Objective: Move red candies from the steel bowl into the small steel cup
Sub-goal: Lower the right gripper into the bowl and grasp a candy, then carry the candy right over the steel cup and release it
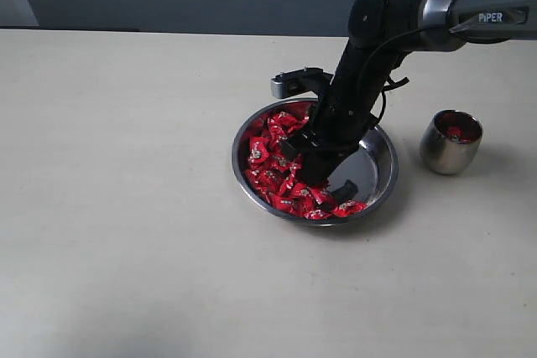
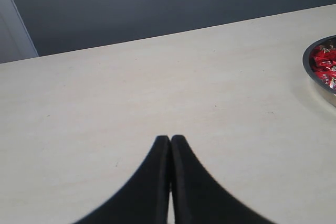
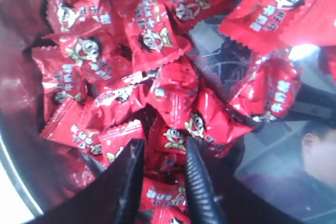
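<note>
The steel bowl (image 1: pixel 382 175) sits mid-table, its left half heaped with red candies (image 1: pixel 273 161). My right gripper (image 1: pixel 306 175) reaches down into that pile. In the right wrist view the right gripper (image 3: pixel 164 142) is open, its fingers pushed in among the red candies (image 3: pixel 157 35), with one wrapped sweet lying in the gap and bare bowl floor (image 3: pixel 273 150) beside them. The small steel cup (image 1: pixel 450 144) stands to the right of the bowl with some red showing inside it. My left gripper (image 2: pixel 170 139) is shut on nothing above bare table; the bowl's rim (image 2: pixel 311 73) shows at that view's edge.
The right arm (image 1: pixel 403 23) slants down from the upper right, passing over the bowl's far rim. A pale tabletop (image 1: pixel 117 190) stretches around the bowl and cup. A dark wall runs behind the table's far edge.
</note>
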`<state>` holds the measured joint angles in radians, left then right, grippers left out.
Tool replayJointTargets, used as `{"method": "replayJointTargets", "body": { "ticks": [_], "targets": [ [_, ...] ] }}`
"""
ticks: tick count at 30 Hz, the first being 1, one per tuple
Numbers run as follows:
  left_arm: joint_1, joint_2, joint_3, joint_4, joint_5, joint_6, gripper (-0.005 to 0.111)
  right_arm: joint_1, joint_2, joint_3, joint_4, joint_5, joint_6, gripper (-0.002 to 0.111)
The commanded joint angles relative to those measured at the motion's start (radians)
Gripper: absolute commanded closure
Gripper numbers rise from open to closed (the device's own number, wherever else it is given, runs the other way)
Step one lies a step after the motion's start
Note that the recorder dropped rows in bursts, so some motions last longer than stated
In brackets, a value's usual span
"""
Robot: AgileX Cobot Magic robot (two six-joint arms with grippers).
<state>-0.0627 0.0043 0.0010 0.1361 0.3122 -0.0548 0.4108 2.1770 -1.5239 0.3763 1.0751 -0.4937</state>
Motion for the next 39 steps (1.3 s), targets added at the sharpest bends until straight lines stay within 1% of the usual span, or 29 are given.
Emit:
{"method": "replayJointTargets", "body": {
  "ticks": [1,6,14,17,18,19,26,39],
  "targets": [
    [-0.01,-0.004,-0.001,0.0,-0.004,-0.006,0.106,0.0,-0.003,0.003,-0.008,0.003,-0.003,0.081],
    [-0.01,-0.004,-0.001,0.0,-0.004,-0.006,0.106,0.0,-0.003,0.003,-0.007,0.005,-0.003,0.081],
    [-0.01,-0.004,-0.001,0.0,-0.004,-0.006,0.106,0.0,-0.003,0.003,-0.012,-0.019,-0.003,0.092],
    [-0.01,-0.004,-0.001,0.0,-0.004,-0.006,0.106,0.0,-0.003,0.003,-0.012,-0.037,-0.003,0.101],
    [-0.01,-0.004,-0.001,0.0,-0.004,-0.006,0.106,0.0,-0.003,0.003,-0.012,-0.042,-0.003,0.107],
    [-0.01,-0.004,-0.001,0.0,-0.004,-0.006,0.106,0.0,-0.003,0.003,-0.012,-0.046,-0.003,0.109],
    [-0.01,-0.004,-0.001,0.0,-0.004,-0.006,0.106,-0.002,-0.022,0.003,-0.017,-0.061,-0.003,0.109],
    [-0.01,-0.004,-0.001,0.0,-0.004,-0.006,0.106,-0.004,-0.199,0.003,-0.106,-0.089,0.023,0.109]
  ]
}}
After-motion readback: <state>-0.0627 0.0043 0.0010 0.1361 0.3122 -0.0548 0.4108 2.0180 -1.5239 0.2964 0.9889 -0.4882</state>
